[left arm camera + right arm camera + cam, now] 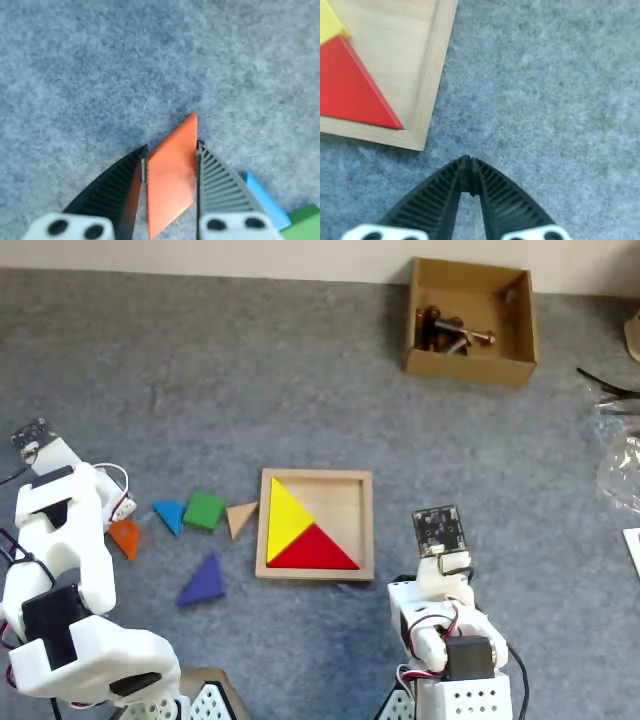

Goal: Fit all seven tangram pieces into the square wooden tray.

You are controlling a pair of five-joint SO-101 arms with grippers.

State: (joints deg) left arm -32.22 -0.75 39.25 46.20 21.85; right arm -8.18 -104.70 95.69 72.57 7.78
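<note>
Table: we see the table (300,370) covered in grey, felt-like cloth across nearly the whole high view, evenly lit and softly mottled.
Back edge: a pale strip (200,255) runs along the top of the frame beyond the grey cloth; we cannot tell whether it is wall or bare surface.
Upper right: an open cardboard box (468,368) sits on the cloth, holding brownish odds and ends (445,332).
Right edge: we make out crinkled clear plastic (622,475), with thin dark items (605,390) above it.

High view looks down on the table (300,370) — wrist views hug it, the right sharing the tray (315,476).
</note>
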